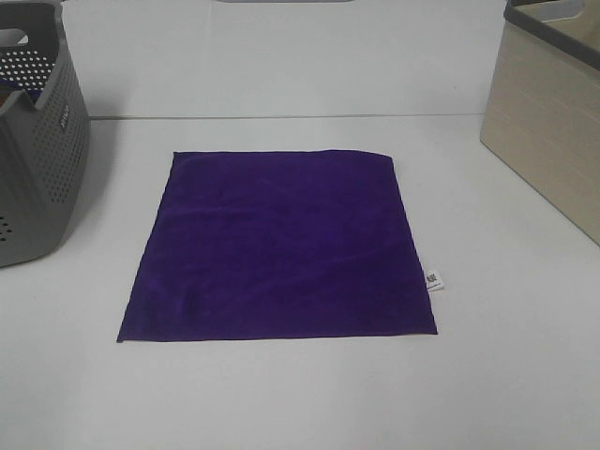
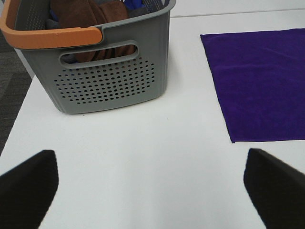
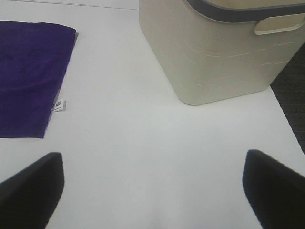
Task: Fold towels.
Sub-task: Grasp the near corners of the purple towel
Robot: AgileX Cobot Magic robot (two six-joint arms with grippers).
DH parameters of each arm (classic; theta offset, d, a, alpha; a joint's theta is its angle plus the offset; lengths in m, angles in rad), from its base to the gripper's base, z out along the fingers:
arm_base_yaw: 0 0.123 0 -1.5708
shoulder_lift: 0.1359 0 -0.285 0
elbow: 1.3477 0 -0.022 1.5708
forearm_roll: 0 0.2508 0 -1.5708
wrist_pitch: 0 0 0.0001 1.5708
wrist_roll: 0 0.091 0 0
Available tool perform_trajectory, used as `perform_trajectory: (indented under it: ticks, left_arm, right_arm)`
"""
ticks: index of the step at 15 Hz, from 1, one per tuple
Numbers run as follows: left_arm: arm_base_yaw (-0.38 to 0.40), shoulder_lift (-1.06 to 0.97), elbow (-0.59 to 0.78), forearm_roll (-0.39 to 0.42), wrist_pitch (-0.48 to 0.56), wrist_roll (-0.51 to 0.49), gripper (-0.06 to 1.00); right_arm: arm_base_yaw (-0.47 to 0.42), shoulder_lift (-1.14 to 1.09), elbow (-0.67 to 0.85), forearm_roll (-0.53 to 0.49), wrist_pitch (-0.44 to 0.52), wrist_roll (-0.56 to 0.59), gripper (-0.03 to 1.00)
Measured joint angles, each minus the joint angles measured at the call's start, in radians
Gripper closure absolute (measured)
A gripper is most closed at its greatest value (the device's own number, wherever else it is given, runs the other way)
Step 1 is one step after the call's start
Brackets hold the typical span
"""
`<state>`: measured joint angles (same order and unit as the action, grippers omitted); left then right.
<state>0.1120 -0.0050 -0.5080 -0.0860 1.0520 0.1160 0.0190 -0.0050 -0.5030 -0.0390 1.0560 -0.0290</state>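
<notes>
A deep purple square towel (image 1: 279, 246) lies flat and unfolded on the white table, with a small white tag (image 1: 433, 281) at its right edge. Neither gripper shows in the exterior high view. In the left wrist view my left gripper (image 2: 151, 191) is open and empty above bare table, with the towel (image 2: 261, 81) off to one side. In the right wrist view my right gripper (image 3: 152, 188) is open and empty over bare table, with the towel's edge (image 3: 31, 76) and tag (image 3: 58, 105) to the side.
A grey perforated basket (image 1: 37, 141) with an orange handle (image 2: 52, 36) stands at the left and holds brown cloths (image 2: 90, 14). A beige basket (image 1: 548, 122) with a dark rim stands at the right. The table's side edges show in both wrist views.
</notes>
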Motion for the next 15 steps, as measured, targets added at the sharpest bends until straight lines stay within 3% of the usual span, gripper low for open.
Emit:
perform_trajectory:
  ticks: [15]
  left_arm:
    - [0.0,0.0,0.0,0.0,0.0,0.0,-0.04]
  right_arm:
    - [0.0,0.0,0.0,0.0,0.0,0.0,-0.02]
